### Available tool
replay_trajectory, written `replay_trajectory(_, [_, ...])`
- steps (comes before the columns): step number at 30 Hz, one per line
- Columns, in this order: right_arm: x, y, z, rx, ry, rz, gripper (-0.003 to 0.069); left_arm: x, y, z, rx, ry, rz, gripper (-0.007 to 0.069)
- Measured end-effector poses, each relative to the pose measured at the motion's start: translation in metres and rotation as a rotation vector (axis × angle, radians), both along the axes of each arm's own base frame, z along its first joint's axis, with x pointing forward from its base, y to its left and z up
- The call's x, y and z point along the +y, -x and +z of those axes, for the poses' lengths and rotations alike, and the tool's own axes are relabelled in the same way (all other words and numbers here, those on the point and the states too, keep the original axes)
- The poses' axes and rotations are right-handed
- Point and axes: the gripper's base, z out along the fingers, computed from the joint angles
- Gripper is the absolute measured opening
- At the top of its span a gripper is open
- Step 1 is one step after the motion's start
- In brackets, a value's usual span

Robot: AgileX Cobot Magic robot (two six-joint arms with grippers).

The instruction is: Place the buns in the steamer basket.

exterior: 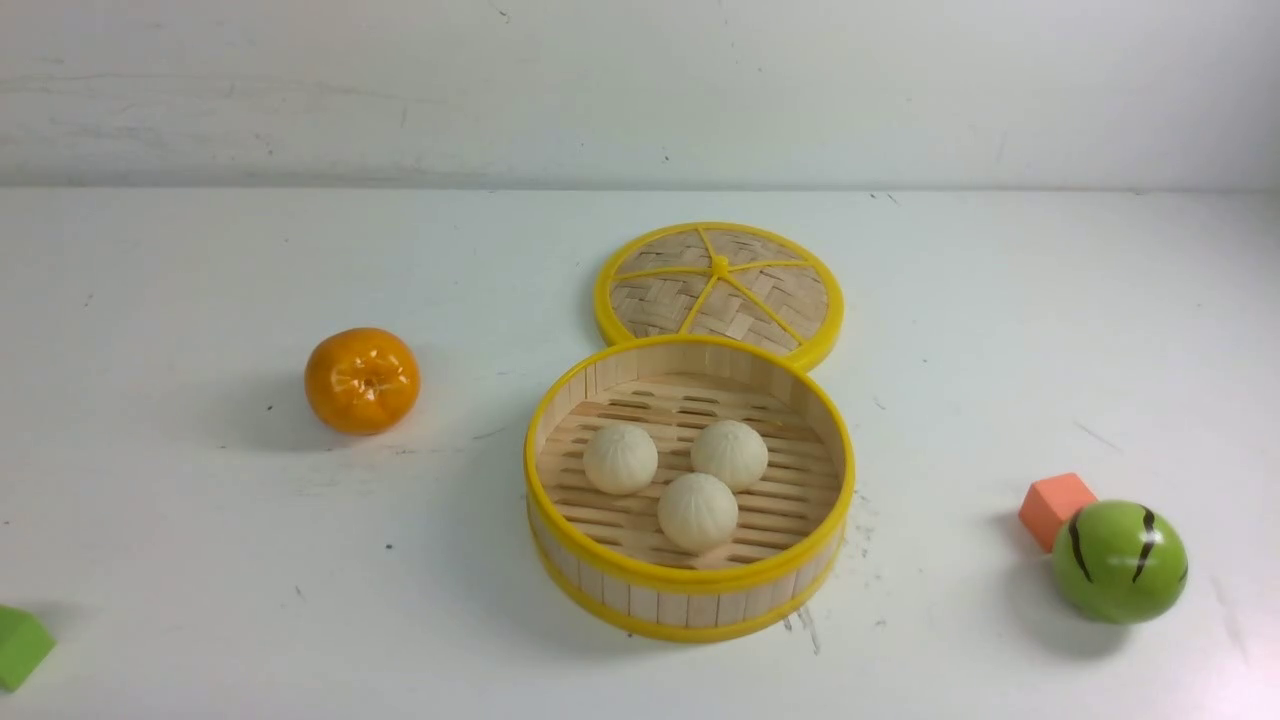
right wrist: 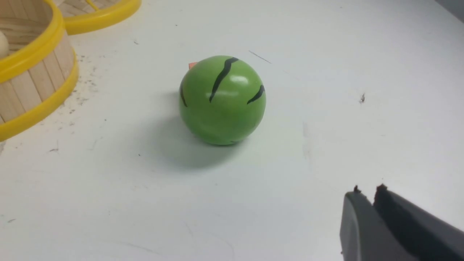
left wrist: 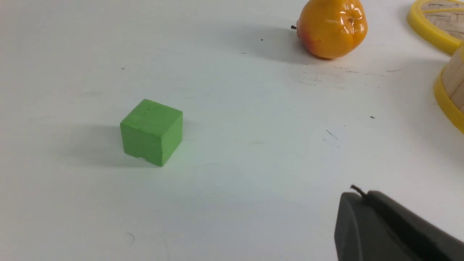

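I see a white tabletop (exterior: 200, 580) from the front camera. Near its centre sits the round bamboo steamer basket (exterior: 690, 598), yellow-rimmed, with all three buns (exterior: 699, 511) resting on its slatted floor in a close cluster: one toward my left, one further back on the right, one nearest me. Directly behind the basket, touching or nearly touching its far rim, lies the flat woven lid (exterior: 720, 290) with yellow spokes.

Well to the left of the basket stands a glossy orange (exterior: 362, 380). At the near left edge is a green block (exterior: 20, 648). Far to the right, a green ball with dark stripes (exterior: 1118, 561) sits just beside a small orange-red block (exterior: 1055, 505).

Neither arm shows in the front camera. On my left wrist camera, the left claw (left wrist: 357, 195) hangs above bare tabletop with its jaws pressed together, holding nothing. On my right wrist camera, the right claw (right wrist: 368, 192) hangs near the striped ball with only a narrow slit between its tips, empty.
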Motion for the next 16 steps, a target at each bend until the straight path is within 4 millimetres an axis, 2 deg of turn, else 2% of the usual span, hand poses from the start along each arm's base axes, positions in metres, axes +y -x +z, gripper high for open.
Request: replay_trajectory(16, [0.0000,0.0000,0.0000,0.000,0.003,0.001,0.0076,0.0000,0.0000,0.0000,0.000,-0.002,-0.001,-0.0008])
